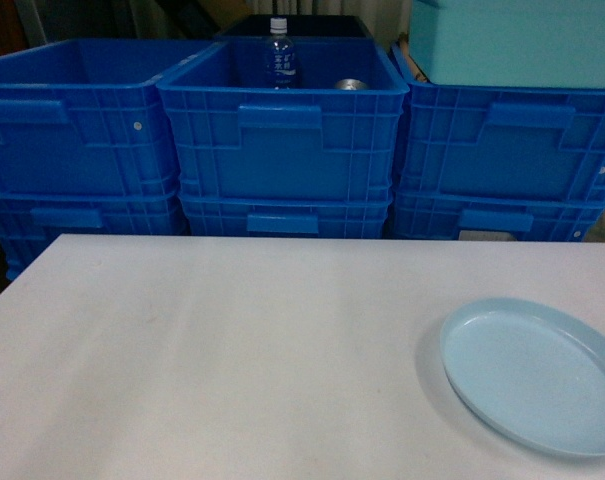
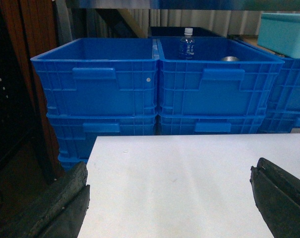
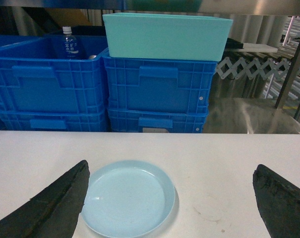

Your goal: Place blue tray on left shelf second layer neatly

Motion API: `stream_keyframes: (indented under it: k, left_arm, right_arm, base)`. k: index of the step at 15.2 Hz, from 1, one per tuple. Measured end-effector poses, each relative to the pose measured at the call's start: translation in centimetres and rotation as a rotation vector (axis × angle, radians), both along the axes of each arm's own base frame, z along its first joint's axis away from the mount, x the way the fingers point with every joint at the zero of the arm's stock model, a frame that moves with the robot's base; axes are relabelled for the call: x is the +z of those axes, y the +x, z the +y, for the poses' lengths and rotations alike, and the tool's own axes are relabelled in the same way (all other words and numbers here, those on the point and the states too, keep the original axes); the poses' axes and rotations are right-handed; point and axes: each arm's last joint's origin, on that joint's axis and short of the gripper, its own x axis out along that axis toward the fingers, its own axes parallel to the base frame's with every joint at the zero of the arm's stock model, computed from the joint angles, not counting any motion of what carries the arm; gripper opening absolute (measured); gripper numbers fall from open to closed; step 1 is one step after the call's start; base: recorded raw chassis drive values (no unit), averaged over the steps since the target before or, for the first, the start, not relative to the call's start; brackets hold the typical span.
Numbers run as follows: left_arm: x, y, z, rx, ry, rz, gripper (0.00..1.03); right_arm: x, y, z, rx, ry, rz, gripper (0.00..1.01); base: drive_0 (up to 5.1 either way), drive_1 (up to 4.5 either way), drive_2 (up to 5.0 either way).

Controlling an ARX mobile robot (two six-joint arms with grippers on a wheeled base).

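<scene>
The right tool is hanging wide over the tray lying on the desk, so pinching its near rim squarely is advisable.

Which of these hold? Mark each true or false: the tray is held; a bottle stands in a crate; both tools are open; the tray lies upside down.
1. The blue tray is held by a tool. False: it lies on the white table, ungripped.
2. A water bottle stands in the middle blue crate. True.
3. The left tool and right tool are both open. True.
4. The tray lies upside down. False: its rim faces up.
</scene>
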Motion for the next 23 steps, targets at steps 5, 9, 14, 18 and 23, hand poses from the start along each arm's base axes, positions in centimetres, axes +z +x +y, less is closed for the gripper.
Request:
stream_keyframes:
  k: [5,9,14,18,23]
  left_arm:
    - [0.0,0.0,0.0,0.000,0.000,0.000,0.98]
    - [0.0,0.0,0.0,0.000,0.000,0.000,0.98]
    - [0.0,0.0,0.0,0.000,0.000,0.000,0.98]
    - [0.0,0.0,0.0,0.001,0.000,0.000,0.98]
    - [0.0,0.0,0.0,0.000,0.000,0.000,0.98]
  right_arm:
    - [0.0,0.0,0.0,0.000,0.000,0.000,0.98]
    - [0.0,0.0,0.0,0.000,0.000,0.000,0.98]
    - [0.7,4.1,0.5,0.017,-0.073,0.004,0.98]
    - [-0.6,13.7,-0.4,0.025,-0.106,0.364,0.98]
    - [-3.8,18.4,-0.9,0.021,-0.103,0.525,0.98]
  base:
    - [0.0,0.00,0.0]
    - [0.0,0.00,0.0]
    - [0.0,0.00,0.0]
    - [0.0,0.00,0.0]
    - [0.0,0.00,0.0]
